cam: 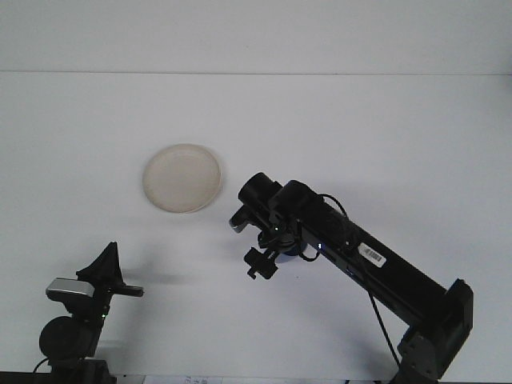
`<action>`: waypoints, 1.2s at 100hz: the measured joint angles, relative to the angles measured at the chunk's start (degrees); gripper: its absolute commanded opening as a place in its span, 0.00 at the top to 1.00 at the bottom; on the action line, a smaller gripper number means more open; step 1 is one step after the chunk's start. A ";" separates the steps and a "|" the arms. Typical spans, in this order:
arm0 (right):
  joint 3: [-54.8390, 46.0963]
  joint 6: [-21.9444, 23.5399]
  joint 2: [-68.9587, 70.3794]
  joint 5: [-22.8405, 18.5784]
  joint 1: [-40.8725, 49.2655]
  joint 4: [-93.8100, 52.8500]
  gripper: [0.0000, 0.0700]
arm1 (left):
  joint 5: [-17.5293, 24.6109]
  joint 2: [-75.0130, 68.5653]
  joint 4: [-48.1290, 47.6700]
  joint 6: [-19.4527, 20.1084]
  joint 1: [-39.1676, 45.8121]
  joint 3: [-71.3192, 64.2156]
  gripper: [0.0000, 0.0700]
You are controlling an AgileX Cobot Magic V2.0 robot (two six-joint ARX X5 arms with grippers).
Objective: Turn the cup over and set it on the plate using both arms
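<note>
The plate (183,178) sits empty at center-left of the frame on the white table (384,128), round and cream, nothing on it. The right arm reaches in diagonally from the lower right, and the right gripper (258,264) hangs near frame center, just below and to the right of the plate, apart from it. A dark cylinder at the wrist head, plus a small bluish patch beside it, may be the cup, but I cannot tell; the cup is not clearly visible. I cannot tell how the right gripper's grip stands. The left gripper (108,268) is parked at lower left, well apart from the plate, its grip also unreadable. Key relation: the plate lies up and left of the right gripper, which is about as near to it as the left one.
</note>
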 measured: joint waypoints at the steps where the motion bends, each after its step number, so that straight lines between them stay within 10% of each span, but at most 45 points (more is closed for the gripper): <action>1: 0.00 0.00 0.00 0.00 0.00 0.00 0.31 | 0.00 0.00 0.00 0.00 -0.02 0.00 0.98; 63: 2.54 -1.66 -2.64 -0.22 -2.01 0.00 0.31 | 0.00 0.00 0.00 0.02 -0.02 0.00 0.98; 120: -11.50 -2.27 -32.85 0.28 -39.10 16.57 0.31 | 0.00 0.00 0.00 0.02 -0.02 0.00 0.98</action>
